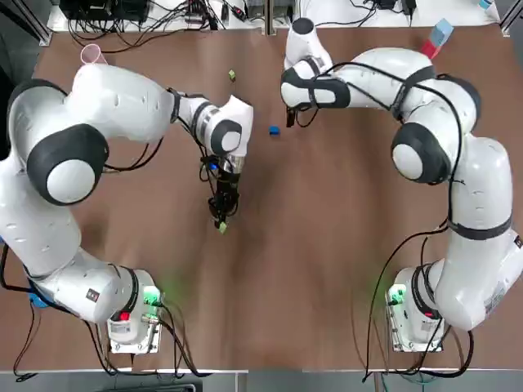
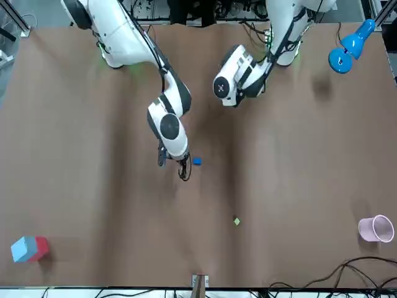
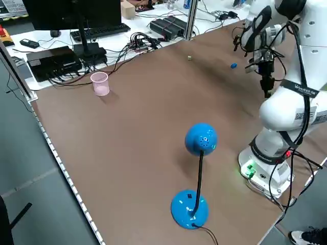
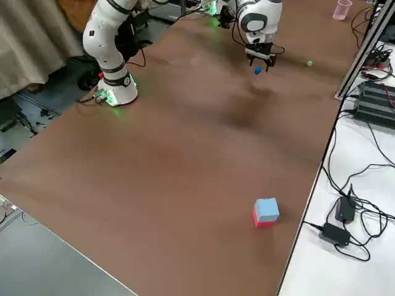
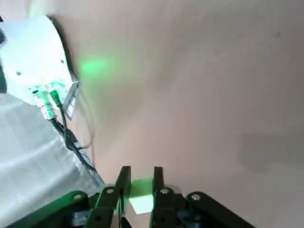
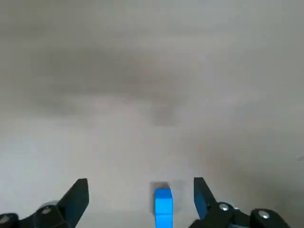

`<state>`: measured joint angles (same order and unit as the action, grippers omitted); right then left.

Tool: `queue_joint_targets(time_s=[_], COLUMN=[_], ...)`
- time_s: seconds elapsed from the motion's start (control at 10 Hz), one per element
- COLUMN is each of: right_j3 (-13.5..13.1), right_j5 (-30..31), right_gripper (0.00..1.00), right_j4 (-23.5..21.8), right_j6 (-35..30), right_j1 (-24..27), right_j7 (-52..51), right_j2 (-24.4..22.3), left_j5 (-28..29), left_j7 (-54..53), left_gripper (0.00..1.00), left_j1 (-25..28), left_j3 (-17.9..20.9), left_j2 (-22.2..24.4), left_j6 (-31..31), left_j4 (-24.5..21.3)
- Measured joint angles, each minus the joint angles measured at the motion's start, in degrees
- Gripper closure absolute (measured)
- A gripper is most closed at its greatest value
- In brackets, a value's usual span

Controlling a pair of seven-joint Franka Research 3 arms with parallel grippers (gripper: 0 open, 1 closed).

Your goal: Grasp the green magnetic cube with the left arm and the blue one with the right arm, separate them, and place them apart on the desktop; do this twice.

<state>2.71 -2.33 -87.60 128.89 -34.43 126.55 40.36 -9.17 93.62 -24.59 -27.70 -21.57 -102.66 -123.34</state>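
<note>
The main risk is the magnets snapping back together: the left gripper point(image 5: 141, 171) is pinched narrow on a green cube point(image 5: 141, 203), carried above the table's point(image 1: 327, 245) middle, and if it comes down too near the blue cube point(image 1: 274, 129) the pair would probably jump shut. The cube sits at the fingertips, so it may cling on release, or bounce and roll if let go high. The right gripper point(image 6: 140, 183) hangs wide open over the blue cube, which lies on the table between its fingers; a sideways pull-off could knock it. A second green cube point(image 1: 232, 75) lies farther out, well apart from the blue one. The table is bare brown, smooth, with nothing to stop a roll. Around it: a pink cup point(image 1: 91, 54), a blue lamp point(image 3: 200, 140), a red-and-blue block point(image 4: 265, 211), cables point(image 1: 147, 28).
</note>
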Motion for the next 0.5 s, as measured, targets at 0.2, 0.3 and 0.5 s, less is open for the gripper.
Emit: queue_joint_targets(time_s=[0.2,0.3,0.5], right_j3=[0.0,0.0,-0.1], right_j5=[0.0,0.0,0.0], right_gripper=[0.02,0.02,0.03], right_j4=[-4.8,-6.3,-8.3], right_j6=[0.0,0.0,0.1], right_j1=[1.6,2.3,4.0], right_j7=[-1.2,-1.7,-3.7], right_j2=[-4.0,-5.2,-6.6], left_j5=[0.0,0.0,1.4], left_j7=[1.1,1.1,1.7], left_gripper=[0.77,0.76,0.47], left_j1=[-0.5,-1.2,-4.7], left_j3=[-0.6,-0.7,-0.7], left_j2=[0.1,0.0,-0.6], left_j6=[0.0,0.0,0.0], left_j4=[0.0,0.0,-0.2])
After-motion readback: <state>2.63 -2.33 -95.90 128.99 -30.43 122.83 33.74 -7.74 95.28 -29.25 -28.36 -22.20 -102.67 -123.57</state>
